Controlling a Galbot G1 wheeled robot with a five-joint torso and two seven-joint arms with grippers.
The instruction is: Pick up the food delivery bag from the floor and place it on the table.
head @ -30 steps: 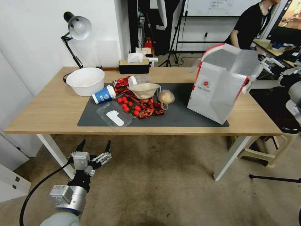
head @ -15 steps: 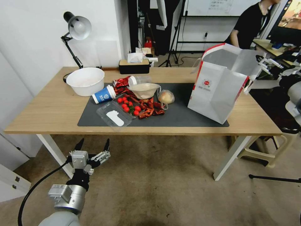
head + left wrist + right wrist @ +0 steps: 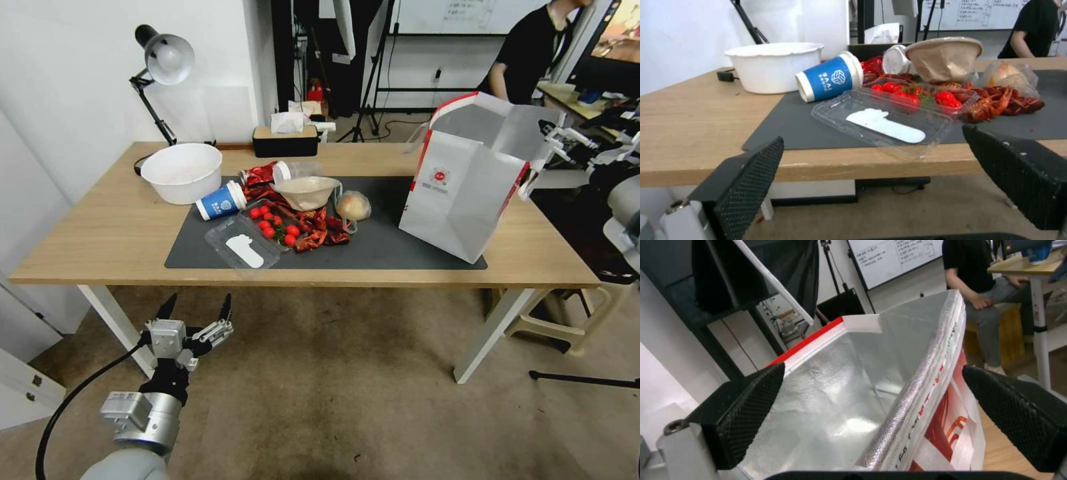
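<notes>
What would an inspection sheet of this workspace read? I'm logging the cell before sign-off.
Surface: table, light wood, grey mat.
Job's things: food delivery bag upright on the table's right end, mouth open.
Clutter: white bowl, blue cup on its side, tomato tray, crayfish, bagged bun.
Grippers: right gripper open beside the bag's rim; left gripper open, low before the table.
Cables: black cable along left arm.
Surroundings: desk lamp, tissue box.
</notes>
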